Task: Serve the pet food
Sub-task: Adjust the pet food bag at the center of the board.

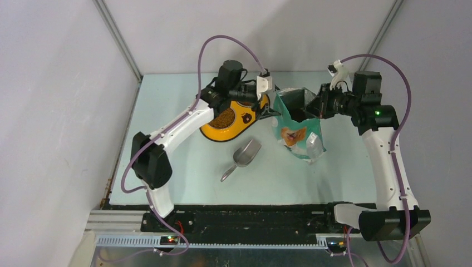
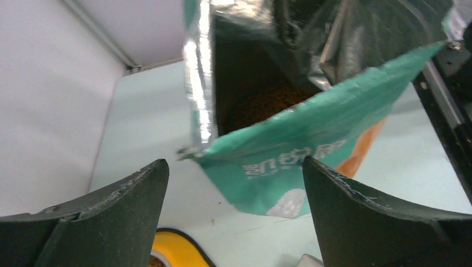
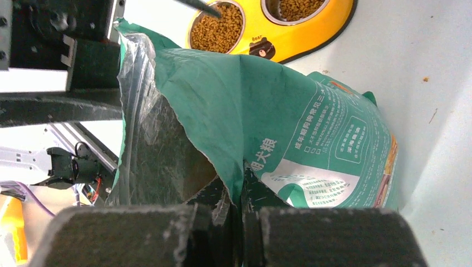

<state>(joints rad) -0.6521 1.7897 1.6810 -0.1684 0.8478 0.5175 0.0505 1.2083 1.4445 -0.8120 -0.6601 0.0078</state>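
Teal foil bag [image 1: 295, 132] stands upright mid-tabletop [image 1: 172, 172], mouth gaping. My right tool [image 3: 240, 218] is clamped on its rim, foil pinched betw. the pads, no gap showing. My left tool [image 2: 234, 164] is spread wide, holding nothing, just short of the bag's near lip. Pet food [image 3: 218, 26] fills both wells of the yellow bowl [image 1: 236, 127] just left of the bag; more sits deep inside the bag. Grey scoop [image 1: 245, 154] lies on the tabletop in front, apart from both.

Step, I reckon: left takes the near lip. To do it well, come in level w/ the lip, one pad inside, one outside. Close on flat foil, not the crumpled corner, w/o shoving the bag, since right's pinch is all that steadies it.

Room: bowl rim sits right under left, so no dipping. Far wall is close behind. Open tabletop toward the front, past the scoop, and right of the bag.
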